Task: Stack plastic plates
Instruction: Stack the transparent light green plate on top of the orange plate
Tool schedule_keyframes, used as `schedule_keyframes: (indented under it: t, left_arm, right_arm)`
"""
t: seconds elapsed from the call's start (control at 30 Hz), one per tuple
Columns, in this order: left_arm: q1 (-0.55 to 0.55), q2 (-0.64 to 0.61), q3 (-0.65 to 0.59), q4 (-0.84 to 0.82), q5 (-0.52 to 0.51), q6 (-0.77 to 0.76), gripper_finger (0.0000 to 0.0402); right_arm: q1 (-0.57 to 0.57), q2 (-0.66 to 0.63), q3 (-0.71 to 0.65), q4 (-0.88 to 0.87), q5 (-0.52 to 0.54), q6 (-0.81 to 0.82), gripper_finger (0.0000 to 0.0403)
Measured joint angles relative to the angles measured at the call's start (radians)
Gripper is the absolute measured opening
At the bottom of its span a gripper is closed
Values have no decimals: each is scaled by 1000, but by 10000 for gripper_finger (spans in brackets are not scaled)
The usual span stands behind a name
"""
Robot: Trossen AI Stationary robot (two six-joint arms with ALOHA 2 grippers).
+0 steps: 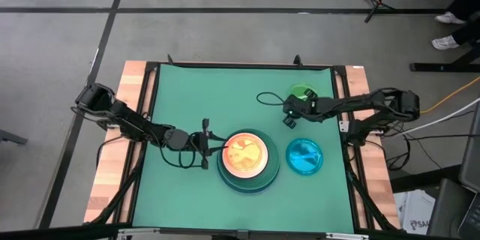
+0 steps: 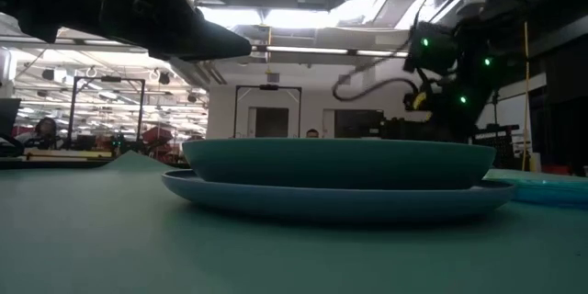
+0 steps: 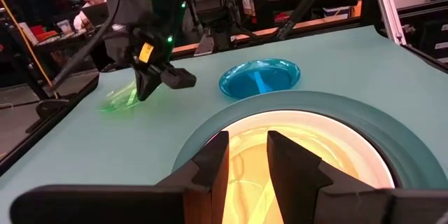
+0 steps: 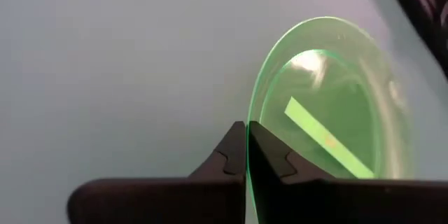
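- Green felt covers the tabletop (image 1: 187, 97) in the high view, where a stack sits near the middle: a translucent orange plastic plate (image 1: 245, 154) on top, a white rim just under it, and a large dark teal plastic plate (image 1: 249, 182) around them. A round cyan plastic plate (image 1: 305, 156) lies just beside the stack; a round green translucent plastic plate (image 1: 303, 91) lies farther back.
- Left gripper (image 1: 216, 148) hangs at the stack's edge; right gripper (image 1: 288, 112) reaches to the green plate's near rim.
- Low view: a large dark teal plastic plate (image 2: 340, 197) lies flat on the felt with another nested in it; the arms show only as dark shapes above.
- Left wrist view: the left jaws stand slightly apart over the orange plate's rim, holding nothing visible; the cyan plate and the green plate, with the right gripper at it, lie beyond.
- Right wrist view: the right jaws are pinched nearly closed on the green plate's thin rim, which passes between the tips.
- Judged from this, the step in hand is lifting the green plate for the stack. A rim pinch this thin could slip, so a slow lift, a level carry, and a release low and centred over the orange plate would serve best, with the left arm drawn clear first.
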Motion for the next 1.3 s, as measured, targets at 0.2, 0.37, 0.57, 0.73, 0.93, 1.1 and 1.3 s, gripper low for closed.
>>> schedule_keyframes:
  t: [0.2,0.37,0.57,0.73,0.93,1.1,1.3]
  left_arm:
    - [0,0,0,0,0,0,92]
    - [0,0,0,0,0,0,92]
    - [0,0,0,0,0,0,92]
    - [0,0,0,0,0,0,92]
    - [0,0,0,0,0,0,92]
    - [0,0,0,0,0,0,92]
    - [0,0,0,0,0,0,92]
  right_arm:
    - [119,-1,106,-53,3,-23,1]
    - [212,-1,183,-59,16,-51,1]
    - [326,-1,242,-58,17,-120,1]
    - [416,-1,256,5,12,-218,1]
    - [489,-1,256,112,-58,-336,1]
    - [512,-1,256,172,-125,-362,1]
    - [514,-1,256,224,-230,-373,1]
